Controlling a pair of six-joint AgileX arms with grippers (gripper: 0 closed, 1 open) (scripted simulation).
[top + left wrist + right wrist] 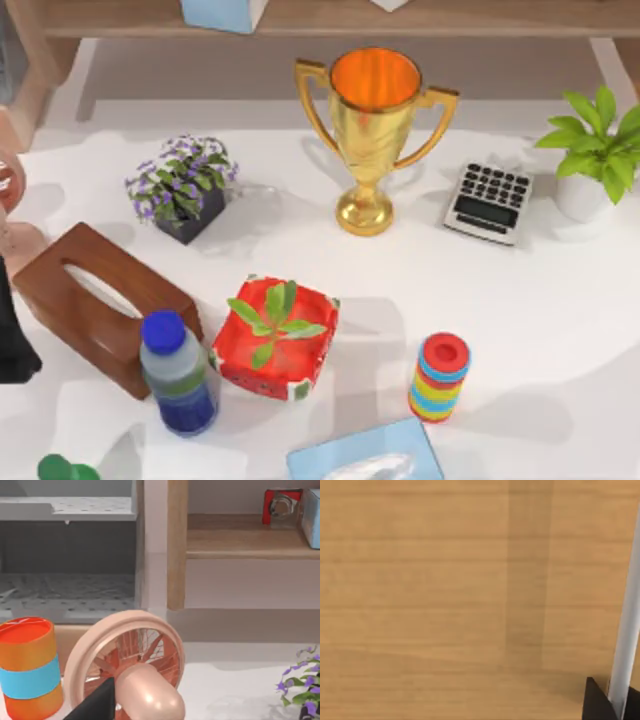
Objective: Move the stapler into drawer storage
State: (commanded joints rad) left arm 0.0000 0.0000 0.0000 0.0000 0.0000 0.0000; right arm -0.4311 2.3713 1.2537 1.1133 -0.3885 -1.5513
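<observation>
The left wrist view looks far across the table to a wooden shelf [245, 542]. On it lies a small red thing with a silvery piece [280, 507], possibly the stapler, though that cannot be told for certain. It lies just beside a light-blue box [312, 515]. Left of the shelf's upright is a grey open compartment [67, 590]. Nearer stand a pink fan [125, 660] and an orange can with a blue band [30, 667], with the dark tip of the left gripper [97, 705] against the fan's hub. Whether that gripper is open or closed cannot be told.

From above, the left arm [12, 335] sits at the table's left edge, next to a wooden tissue box [95, 305]. In the middle are a red planter [275, 340], a blue-capped bottle [178, 372] and a stack of coloured rings [438, 378]. Farther back stand a gold trophy [372, 130], a calculator [490, 202] and a pot of purple flowers [185, 185].

The right wrist view shows plain wood [445, 595] close up, with the right gripper [600, 705] a dark corner; its state cannot be told.
</observation>
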